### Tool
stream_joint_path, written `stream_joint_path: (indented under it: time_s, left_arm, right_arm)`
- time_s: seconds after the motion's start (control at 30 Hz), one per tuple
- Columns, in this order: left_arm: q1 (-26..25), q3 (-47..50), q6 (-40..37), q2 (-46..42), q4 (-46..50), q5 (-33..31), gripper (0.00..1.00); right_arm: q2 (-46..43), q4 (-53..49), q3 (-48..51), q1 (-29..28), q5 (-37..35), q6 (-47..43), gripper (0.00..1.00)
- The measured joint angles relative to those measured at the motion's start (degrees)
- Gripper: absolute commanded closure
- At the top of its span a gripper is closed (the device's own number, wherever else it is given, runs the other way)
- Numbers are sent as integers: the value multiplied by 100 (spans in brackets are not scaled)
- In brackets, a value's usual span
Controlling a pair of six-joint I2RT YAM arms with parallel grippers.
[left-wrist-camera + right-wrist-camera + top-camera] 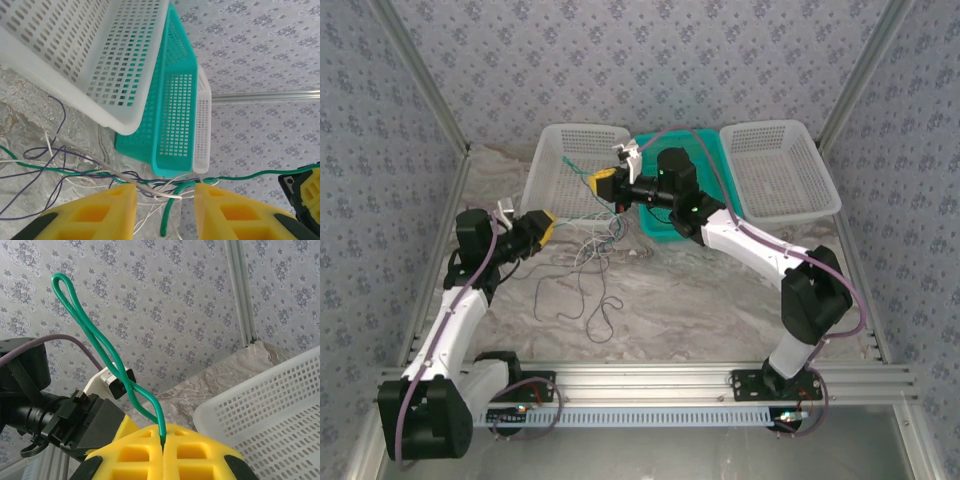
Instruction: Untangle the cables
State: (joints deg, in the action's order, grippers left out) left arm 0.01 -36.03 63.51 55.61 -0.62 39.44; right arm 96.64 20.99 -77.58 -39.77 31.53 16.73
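Marbled tabletop (720, 290): right gripper (162, 440) is pinching the green cable (160, 420); left gripper (165, 200), jaws spread, is straddling the tangle (595, 240) just near-left.

Marbled tabletop (720, 290): left white basket (555, 175), teal basket (655, 226), right white basket (780, 175) along rear; cables (582, 285) strewn centre-left.

cables (603, 237) tangled indistinctly (too small), ends cropped

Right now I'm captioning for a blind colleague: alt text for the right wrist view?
The right arm's yellow jaws are shut on a green cable that rises in a twisted loop. Behind it are the black left arm, a white basket and patterned wallpaper.
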Motion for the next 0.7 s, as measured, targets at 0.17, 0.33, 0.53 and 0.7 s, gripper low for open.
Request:
stream_joint_path:
  time_s: [0.17,0.33,0.53,0.7]
  left_arm:
    - [0,0,-15,-13,236,31,72]
    - [0,0,-44,-4,254,57,76]
    - [0,0,-33,151,98,66,80]
    - [0,0,11,315,-48,133,100]
  right_arm:
    - [2,-7,-31,0,0,-2,100]
    - [2,-9,-59,-13,0,-2,100]
    - [2,-20,-59,-48,2,-2,100]
    - [0,-20,-59,-66,-4,-2,100]
